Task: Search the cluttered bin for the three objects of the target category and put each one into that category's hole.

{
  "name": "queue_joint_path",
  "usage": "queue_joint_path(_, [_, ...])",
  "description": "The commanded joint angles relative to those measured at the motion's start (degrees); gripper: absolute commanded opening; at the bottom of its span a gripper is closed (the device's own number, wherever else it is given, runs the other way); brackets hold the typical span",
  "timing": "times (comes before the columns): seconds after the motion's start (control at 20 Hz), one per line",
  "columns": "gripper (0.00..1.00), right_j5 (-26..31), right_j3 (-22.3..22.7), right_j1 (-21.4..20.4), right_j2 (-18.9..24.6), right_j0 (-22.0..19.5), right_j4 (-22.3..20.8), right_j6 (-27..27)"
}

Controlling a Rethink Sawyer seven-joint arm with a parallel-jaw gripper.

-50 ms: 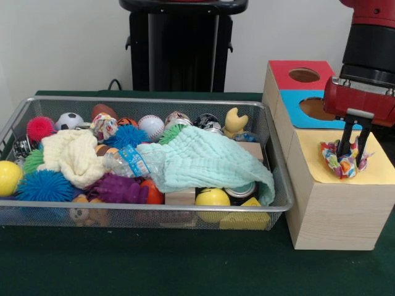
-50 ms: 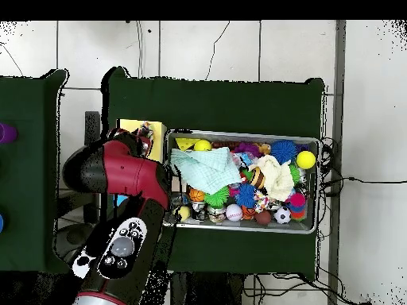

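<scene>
While the green bench (image 1: 154, 265) is carrying everything, the wire bin (image 1: 281, 185) is sitting at nine o'clock from the wooden box (image 1: 336, 209). At the box's six o'clock end, the gripper (image 1: 354, 151) is clenching a multicoloured cloth scrunchie (image 1: 343, 161) over the yellow panel (image 1: 382, 169).

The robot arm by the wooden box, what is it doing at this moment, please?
The red robot arm holds its claw over the yellow part of the wooden box. The claw's two fingers stand on either side of a colourful crumpled cloth, which sits on the yellow top, seemingly over its hole. The box also has a blue hole and a red hole. Beside it, the wire bin is full of balls, a green cloth and a plastic bottle.
</scene>
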Motion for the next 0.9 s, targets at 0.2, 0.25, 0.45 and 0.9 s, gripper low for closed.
queue_joint_path(0.2, [0.0, -1.63, 7.99, 3.41, 11.24, -4.04, -3.66, 6.17])
queue_joint_path(0.25, [0.0, -1.64, 7.94, 3.61, 11.51, -4.35, -3.98, 5.69])
queue_joint_path(0.45, [0.0, -3.28, 7.6, 5.05, 12.22, -5.21, -5.37, 4.55])
queue_joint_path(0.9, [0.0, -3.96, 5.74, 7.19, 13.2, -6.54, -8.56, 3.43])
